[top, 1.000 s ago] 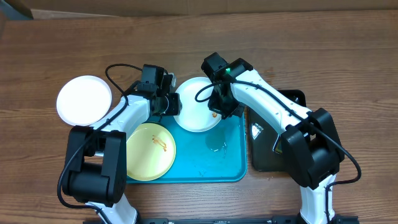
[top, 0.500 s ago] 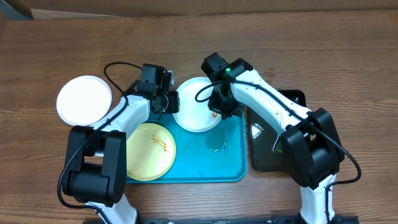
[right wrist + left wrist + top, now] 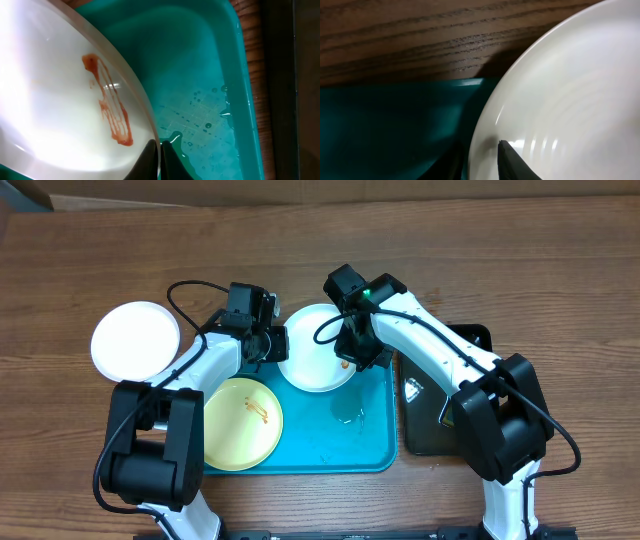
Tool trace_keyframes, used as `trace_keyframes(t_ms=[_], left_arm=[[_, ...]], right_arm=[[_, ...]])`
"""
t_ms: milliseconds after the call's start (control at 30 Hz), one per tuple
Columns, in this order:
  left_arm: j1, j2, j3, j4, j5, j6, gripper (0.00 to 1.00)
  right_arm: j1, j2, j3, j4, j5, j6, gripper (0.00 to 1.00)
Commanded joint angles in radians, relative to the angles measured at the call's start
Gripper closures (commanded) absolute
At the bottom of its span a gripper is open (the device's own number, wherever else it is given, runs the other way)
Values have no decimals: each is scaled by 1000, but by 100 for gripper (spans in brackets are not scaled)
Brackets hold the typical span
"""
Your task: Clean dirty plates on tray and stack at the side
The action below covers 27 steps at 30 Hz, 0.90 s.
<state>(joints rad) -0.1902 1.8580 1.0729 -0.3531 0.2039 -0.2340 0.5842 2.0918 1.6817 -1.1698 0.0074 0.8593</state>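
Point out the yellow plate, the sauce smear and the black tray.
yellow plate (image 3: pixel 240 423): overhead view, its centre.
sauce smear (image 3: pixel 107 105): right wrist view, middle of the streak.
black tray (image 3: pixel 425 432): overhead view, bare lower part.

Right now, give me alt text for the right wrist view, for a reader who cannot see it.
A white plate streaked with an orange-red sauce smear is pinched at its rim by the right hand. Below lies a wet turquoise tray, with a black tray edging in at right.
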Motion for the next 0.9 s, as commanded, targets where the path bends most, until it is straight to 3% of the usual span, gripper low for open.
trace_keyframes(t_ms=[0, 133, 333, 433, 633, 767, 800, 867], left_arm=[[-7, 20, -10, -2, -26, -6, 77], [-7, 23, -11, -12, -29, -6, 85], [-7, 40, -10, -3, -28, -6, 87], [-5, 39, -2, -5, -30, -5, 96], [-5, 33, 36, -48, -31, 3, 96], [-5, 2, 76, -101, -36, 26, 96], [-5, -16, 86, -122, -53, 28, 96], [-6, -43, 95, -145, -85, 29, 96]], right_arm=[[-2, -14, -7, 7, 18, 2, 96], [-2, -14, -7, 8, 18, 1, 96], [-2, -14, -7, 2, 18, -5, 96], [-2, -14, -7, 0, 17, -38, 93], [-23, -16, 35, -1, -2, -225, 57], [-66, -40, 139, -93, -16, -339, 41], [-81, -54, 166, -118, -16, -375, 26], [-105, -79, 188, -147, -16, -427, 16]])
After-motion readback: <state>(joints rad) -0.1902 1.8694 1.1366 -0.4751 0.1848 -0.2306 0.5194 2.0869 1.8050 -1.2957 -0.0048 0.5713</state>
